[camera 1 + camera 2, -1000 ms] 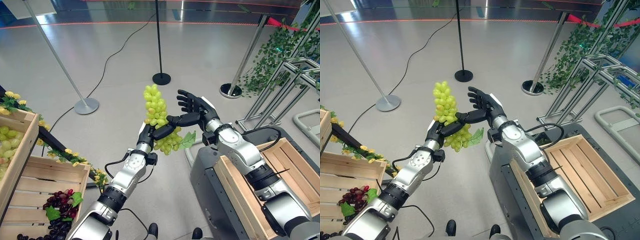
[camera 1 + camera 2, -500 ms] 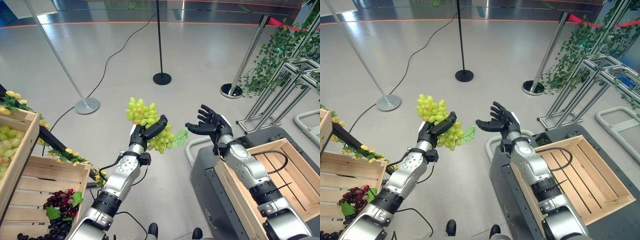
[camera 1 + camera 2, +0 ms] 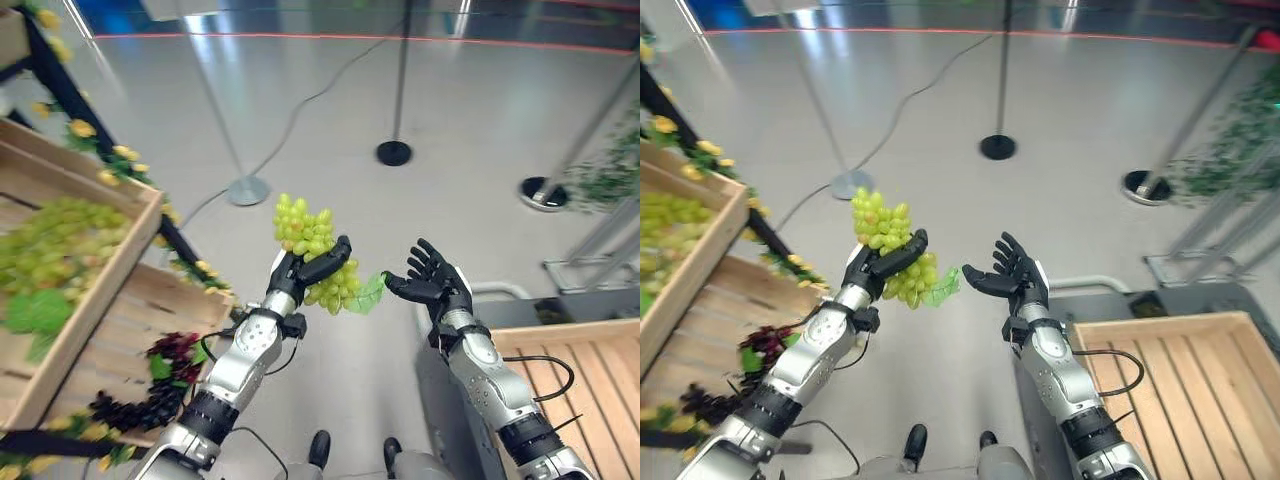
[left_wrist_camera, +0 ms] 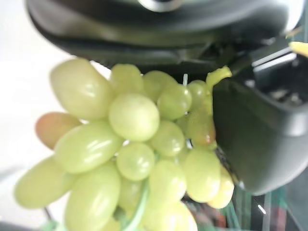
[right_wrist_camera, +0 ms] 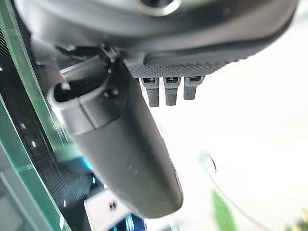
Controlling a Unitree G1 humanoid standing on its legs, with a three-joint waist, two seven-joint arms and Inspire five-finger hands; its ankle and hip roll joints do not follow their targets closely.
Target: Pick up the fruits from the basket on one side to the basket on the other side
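Observation:
A bunch of green grapes [image 3: 314, 248] with a green leaf is held up in the air by my left hand [image 3: 296, 272], whose fingers and thumb curl round it. The left wrist view has the grapes [image 4: 139, 154] pressed against the palm. My right hand [image 3: 433, 285] is held palm-up just right of the bunch, fingers spread and straight, holding nothing and not touching the grapes. A wooden crate [image 3: 85, 305] on the left holds green grapes [image 3: 60, 245]; the lower crate [image 3: 120, 340] holds dark grapes [image 3: 150, 395]. An empty wooden crate [image 3: 590, 390] sits at lower right.
Metal stanchion poles on round bases [image 3: 248, 190] [image 3: 394, 152] stand on the grey floor behind the hands. Yellow flowers and leaves [image 3: 130, 160] trim the left crate stand. Green foliage [image 3: 615, 170] hangs at the right.
The camera has swung left, bringing the left crates into view. My right hand has stayed open and drawn away from the bunch. My left hand still holds the grapes.

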